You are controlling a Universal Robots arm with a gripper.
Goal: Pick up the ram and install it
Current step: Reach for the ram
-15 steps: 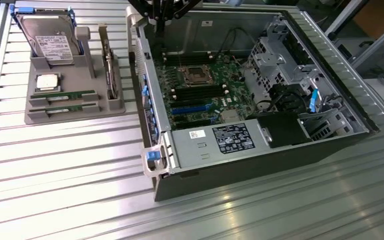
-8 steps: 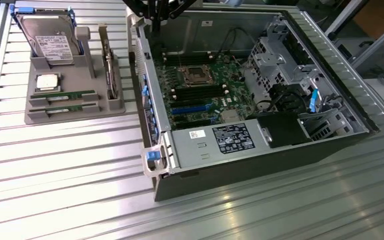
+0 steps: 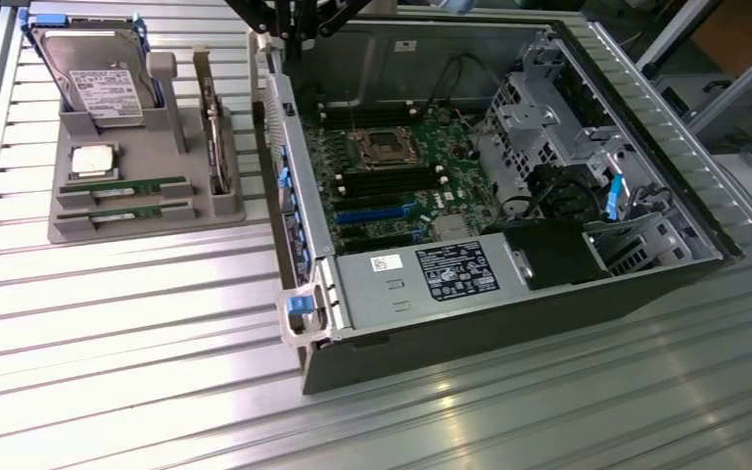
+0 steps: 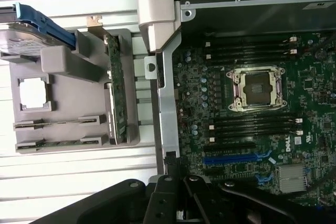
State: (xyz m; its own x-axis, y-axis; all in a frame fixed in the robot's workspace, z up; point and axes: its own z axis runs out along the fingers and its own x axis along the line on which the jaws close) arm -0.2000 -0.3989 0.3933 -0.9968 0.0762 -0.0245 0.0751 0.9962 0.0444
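Above the raised side wall of the open computer case (image 3: 481, 333), at its far end in the exterior view, the gripper (image 4: 179, 184) is hanging closed, its black fingers drawn together and gripping nothing. Just beneath it the pale wall rim (image 4: 167, 103) is standing up as a ridge, separating the motherboard (image 3: 390, 186) on one side from the parts holder on the other. Inside the case, rows of black memory slots (image 3: 383, 181) are running on both sides of the square processor socket (image 3: 383, 147). The power supply (image 3: 429, 274) is closing off the near end, and a drive cage with cables (image 3: 546, 147) is crowding the exterior view's right. Outside the wall, only a narrow strip of ribbed counter (image 3: 115, 323) is lying between the case and the grey holder (image 3: 75, 230). A green card with a metal bracket (image 3: 215, 137) is standing on edge along the holder side nearest the case. The ram (image 3: 121, 186) is lying beyond that card, on edge in a slot of the holder, well apart from the gripper and toward the exterior view's left. A second stick (image 3: 125, 209) is sitting just beside it in the next slot, parallel. A silver processor chip (image 3: 93, 160) is resting beside the sticks, and a hard drive in a blue caddy (image 3: 95, 69) is leaning at the holder's far end. In front of the holder and the case, a broad stretch of bare counter is lying open.
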